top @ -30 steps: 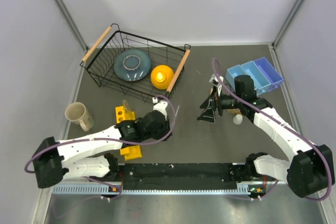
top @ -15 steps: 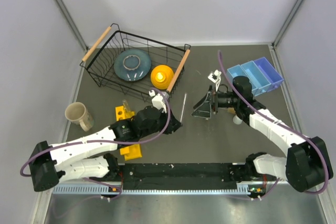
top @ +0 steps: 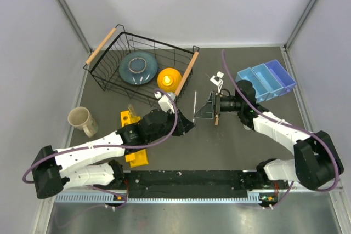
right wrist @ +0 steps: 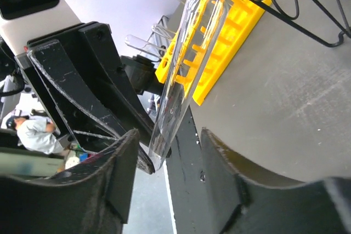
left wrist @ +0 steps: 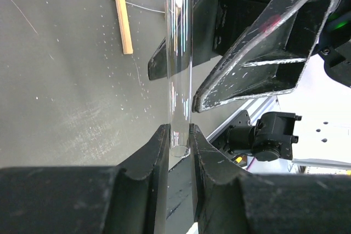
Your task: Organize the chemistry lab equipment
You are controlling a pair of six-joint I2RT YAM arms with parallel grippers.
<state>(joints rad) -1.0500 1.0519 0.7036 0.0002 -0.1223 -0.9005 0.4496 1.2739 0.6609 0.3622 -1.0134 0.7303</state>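
A slim clear glass tube (left wrist: 178,53) is clamped at its open end between the fingers of my left gripper (left wrist: 178,142). In the top view the tube (top: 194,101) rises from the left gripper (top: 187,123) toward the basket. My right gripper (right wrist: 167,152) faces it from the right, its fingers either side of the tube (right wrist: 186,64) with gaps showing on both sides, so it is open around it. From above, the right gripper (top: 200,112) sits at the tube's lower half. A thin pale wooden stick (left wrist: 120,12) lies on the table under the right gripper (top: 216,118).
The black wire basket (top: 109,75) at the back left holds a blue-grey plate (top: 138,67) and a yellow dome (top: 169,79). A yellow rack (top: 131,121) lies under the left arm, a beige mug (top: 82,120) at the left, blue bins (top: 266,79) at the back right.
The left gripper carried the tube right and raised it. The right gripper swung left to it and narrowed its jaws around the tube.
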